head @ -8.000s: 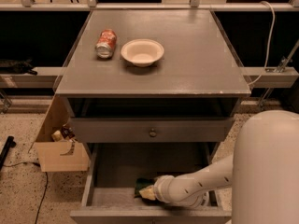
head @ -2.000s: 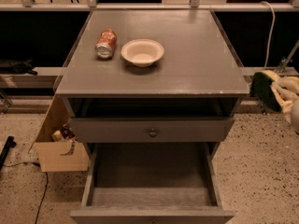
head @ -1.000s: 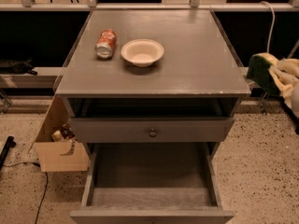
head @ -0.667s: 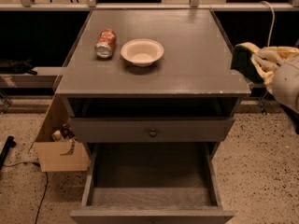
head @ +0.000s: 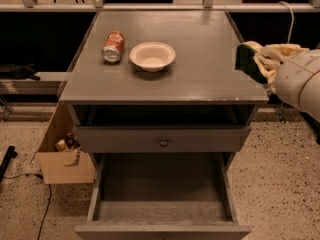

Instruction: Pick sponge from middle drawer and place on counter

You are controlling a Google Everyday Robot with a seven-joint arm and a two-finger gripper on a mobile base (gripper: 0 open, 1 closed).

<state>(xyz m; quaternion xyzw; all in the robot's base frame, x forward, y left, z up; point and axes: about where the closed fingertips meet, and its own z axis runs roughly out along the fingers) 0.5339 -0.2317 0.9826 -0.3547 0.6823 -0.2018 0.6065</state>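
Note:
My gripper is at the right edge of the counter, shut on the sponge. The sponge's dark green face points left and its yellow foam shows at the top. It hangs above the counter's right rim, held in the air. The middle drawer stands pulled out below, its grey floor bare. The white arm shell shows at the upper right edge.
A cream bowl and a red soda can lying on its side sit on the counter's left half. The closed upper drawer front has a round knob. An open cardboard box stands on the floor at the left.
The gripper lifted the sponge out of the drawer, swung up on the right, and has moved left with it over the counter's right edge.

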